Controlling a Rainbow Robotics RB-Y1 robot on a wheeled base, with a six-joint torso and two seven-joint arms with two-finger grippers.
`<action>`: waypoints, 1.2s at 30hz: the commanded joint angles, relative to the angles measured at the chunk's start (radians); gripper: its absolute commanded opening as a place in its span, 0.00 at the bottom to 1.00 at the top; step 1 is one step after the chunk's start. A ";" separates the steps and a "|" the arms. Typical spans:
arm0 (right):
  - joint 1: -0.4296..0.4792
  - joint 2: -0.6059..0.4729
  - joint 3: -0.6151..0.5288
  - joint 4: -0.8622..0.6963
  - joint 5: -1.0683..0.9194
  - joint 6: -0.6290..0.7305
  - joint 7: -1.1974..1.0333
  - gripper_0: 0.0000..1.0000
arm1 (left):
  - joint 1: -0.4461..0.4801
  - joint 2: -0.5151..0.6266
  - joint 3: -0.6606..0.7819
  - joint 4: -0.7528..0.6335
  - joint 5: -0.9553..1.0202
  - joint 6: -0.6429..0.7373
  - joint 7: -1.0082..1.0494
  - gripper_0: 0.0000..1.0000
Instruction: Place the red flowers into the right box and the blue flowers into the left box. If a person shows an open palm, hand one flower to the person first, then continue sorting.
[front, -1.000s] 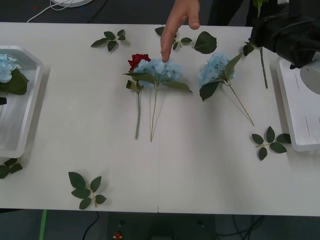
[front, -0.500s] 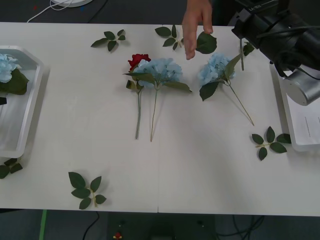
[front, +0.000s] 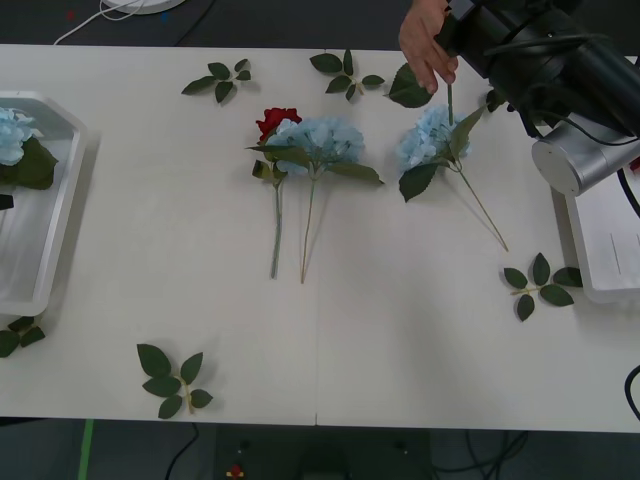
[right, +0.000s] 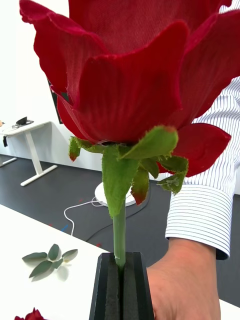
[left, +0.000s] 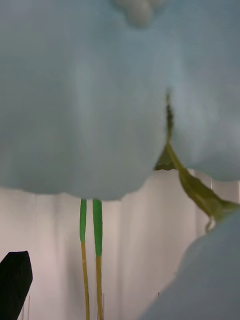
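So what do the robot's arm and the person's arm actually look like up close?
The right arm is bulky and black near the wrist, with a pale grey rounded joint and thin black cables along it. Its end effector has two flat black fingers. A black finger of the left end effector shows too. The person wears a white shirt sleeve with fine dark stripes and a buttoned-looking cuff.

No legible text, labels, brand marks, numbers or signs on any surface in the three views.
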 joint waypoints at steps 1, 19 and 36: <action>-0.052 0.020 -0.017 -0.004 -0.001 -0.015 0.001 0.00 | 0.011 0.004 0.028 -0.006 0.009 -0.010 -0.070 1.00; -0.052 0.020 -0.017 0.005 -0.014 -0.015 -0.011 1.00 | 0.011 0.004 0.028 -0.006 0.009 -0.010 -0.070 1.00; -0.050 -0.041 -0.045 -0.090 -0.035 0.458 -0.027 1.00 | 0.011 0.004 0.028 -0.006 0.009 -0.010 -0.070 1.00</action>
